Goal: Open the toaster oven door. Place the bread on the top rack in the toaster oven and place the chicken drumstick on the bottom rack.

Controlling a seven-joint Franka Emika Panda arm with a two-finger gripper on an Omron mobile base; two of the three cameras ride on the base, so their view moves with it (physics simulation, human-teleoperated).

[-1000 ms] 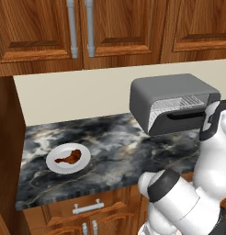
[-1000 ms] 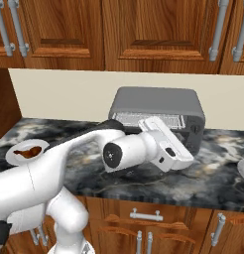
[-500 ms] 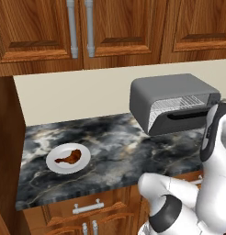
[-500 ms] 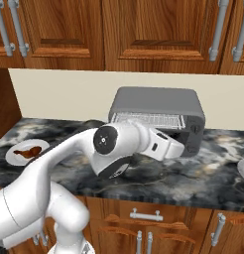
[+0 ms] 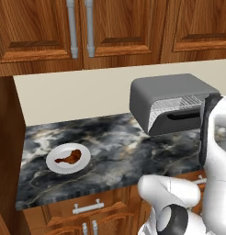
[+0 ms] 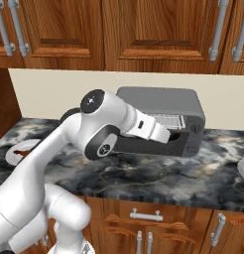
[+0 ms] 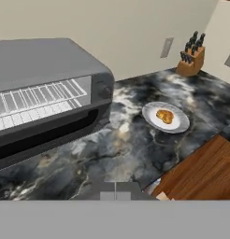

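Since a second ago the arm has swung its elbow up and left across the front of the oven (image 6: 163, 106), the hand now reaching toward its right front corner. The oven sits at the back of the counter (image 5: 115, 151), its door (image 7: 46, 140) dropped part-way with a rack (image 7: 37, 102) showing. The bread (image 7: 164, 115) lies on a plate (image 7: 177, 126) right of the oven, the drumstick (image 5: 70, 157) on another plate (image 5: 55, 165) far left; the gripper's fingers (image 7: 115, 190) are pressed together, holding nothing.

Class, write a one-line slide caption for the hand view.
Toaster oven with door ajar, bread waiting on a plate beside it.
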